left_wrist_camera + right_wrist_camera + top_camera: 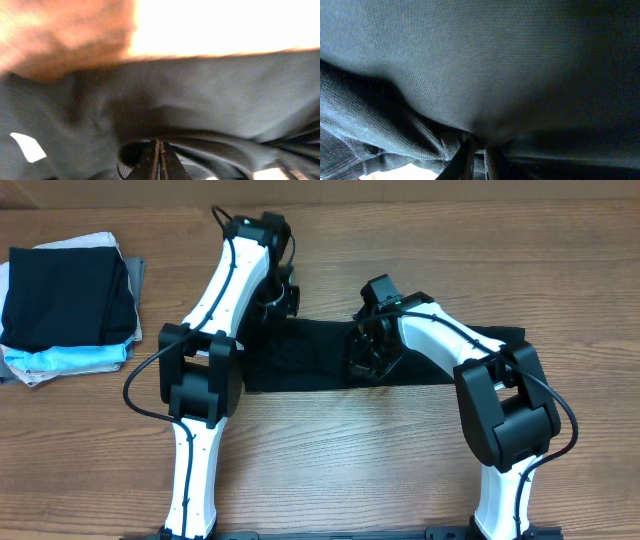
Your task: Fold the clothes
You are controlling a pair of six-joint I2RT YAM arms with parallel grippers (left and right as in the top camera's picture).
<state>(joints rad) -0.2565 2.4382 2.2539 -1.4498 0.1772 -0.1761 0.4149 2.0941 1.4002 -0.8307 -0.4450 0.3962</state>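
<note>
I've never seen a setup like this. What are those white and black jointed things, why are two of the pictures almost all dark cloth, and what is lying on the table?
The white and black things are two robot arms, seen from a camera above the wooden table. Each arm ends in a two-finger gripper and carries its own small camera at the wrist. The two dark pictures come from those cameras, pressed close to the cloth.

The cloth is a black T-shirt, lying as a long band across the table. The left gripper and the right gripper each have their fingers closed together with the shirt's fabric bunched around them, so both seem to be pinching it.

At the table's far left sits a stack of folded garments, black on top, pale blue below.
</note>
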